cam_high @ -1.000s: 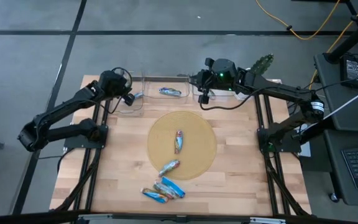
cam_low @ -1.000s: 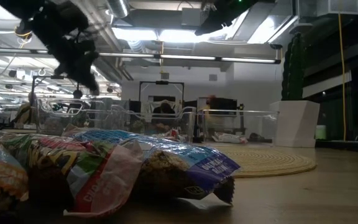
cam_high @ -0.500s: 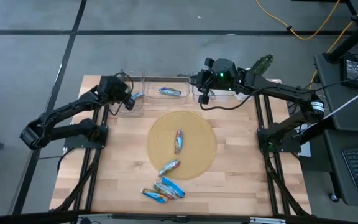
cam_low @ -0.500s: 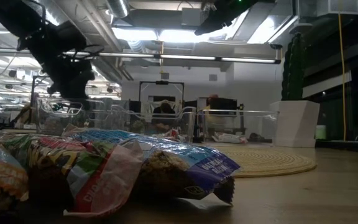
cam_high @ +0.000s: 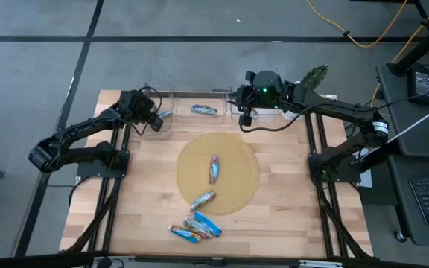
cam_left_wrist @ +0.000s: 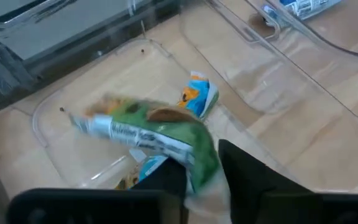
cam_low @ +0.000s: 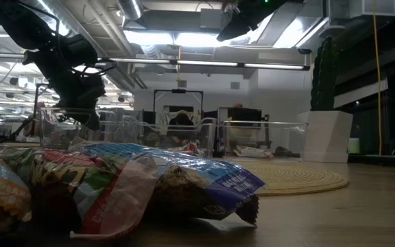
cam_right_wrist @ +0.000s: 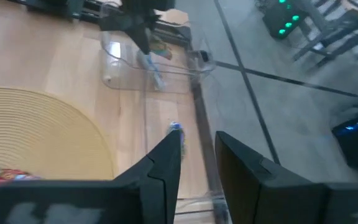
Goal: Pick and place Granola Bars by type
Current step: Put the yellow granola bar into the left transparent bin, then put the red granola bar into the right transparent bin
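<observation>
Light wooden table (cam_high: 281, 205), round tan mat (cam_high: 233, 160) at centre, clear bins (cam_high: 199, 100) along far edge, granola bars (cam_high: 196, 227) near front edge

Glossy foil bars (cam_high: 213, 169), clear plastic bin (cam_left_wrist: 166, 74), wooden table (cam_high: 289, 193)

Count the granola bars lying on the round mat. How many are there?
2. One granola bar lies near the middle of the round mat; the other bar lies toward its front edge. Neither hides another.

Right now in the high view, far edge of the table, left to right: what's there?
left gripper over the left clear bin → blue-wrapped bar in the middle bin → right gripper → small green plant
</observation>
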You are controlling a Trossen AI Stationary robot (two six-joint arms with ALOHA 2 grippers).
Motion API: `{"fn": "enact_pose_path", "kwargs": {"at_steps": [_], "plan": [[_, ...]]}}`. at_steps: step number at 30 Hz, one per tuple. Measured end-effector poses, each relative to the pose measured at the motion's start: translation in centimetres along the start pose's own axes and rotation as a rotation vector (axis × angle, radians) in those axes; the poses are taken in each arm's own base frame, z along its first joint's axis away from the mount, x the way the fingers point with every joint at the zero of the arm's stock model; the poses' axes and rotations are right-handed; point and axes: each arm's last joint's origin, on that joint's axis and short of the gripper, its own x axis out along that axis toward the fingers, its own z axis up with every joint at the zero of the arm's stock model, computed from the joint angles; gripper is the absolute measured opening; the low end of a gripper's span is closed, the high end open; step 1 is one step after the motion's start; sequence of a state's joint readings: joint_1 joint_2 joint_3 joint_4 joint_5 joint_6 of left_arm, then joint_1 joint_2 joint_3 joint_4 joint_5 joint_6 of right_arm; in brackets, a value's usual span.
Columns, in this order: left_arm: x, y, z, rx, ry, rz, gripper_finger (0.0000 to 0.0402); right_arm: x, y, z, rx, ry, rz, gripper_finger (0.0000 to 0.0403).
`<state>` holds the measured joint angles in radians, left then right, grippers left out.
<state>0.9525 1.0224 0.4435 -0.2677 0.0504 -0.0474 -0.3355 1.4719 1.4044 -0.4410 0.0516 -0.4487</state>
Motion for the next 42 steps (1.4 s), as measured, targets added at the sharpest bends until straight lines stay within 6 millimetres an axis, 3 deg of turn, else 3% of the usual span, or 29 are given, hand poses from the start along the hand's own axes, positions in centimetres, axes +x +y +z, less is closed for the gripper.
{"fn": "enact_pose_path", "kwargs": {"at_steps": [15,18,22,27,32,42], "plan": [[0.1,-0.3,0.0,-0.029,0.021,-0.102,0.0231,0.0,0.3,0.0,-0.002,-0.008,0.034,0.0103],[-0.5,-0.5,0.8,-0.034,0.005,-0.121,0.0250,0.0,0.3,0.0,-0.003,-0.006,0.035,0.0103],[-2.1,-0.9,2.5,-0.029,-0.016,-0.166,0.0257,0.0,0.3,-0.1,-0.006,0.007,0.042,0.0103],[-5.6,-1.5,4.5,0.035,-0.026,-0.177,0.0256,-0.1,0.5,-0.5,-0.008,0.047,0.061,0.0103],[-8.7,-2.1,6.3,0.062,-0.142,-0.195,0.0257,-0.4,0.6,-0.5,-0.011,0.039,0.096,0.0103],[-10.5,-3.6,6.5,0.026,-0.200,-0.296,0.0257,-0.9,2.5,0.0,-0.147,-0.059,0.342,0.0103]]}}
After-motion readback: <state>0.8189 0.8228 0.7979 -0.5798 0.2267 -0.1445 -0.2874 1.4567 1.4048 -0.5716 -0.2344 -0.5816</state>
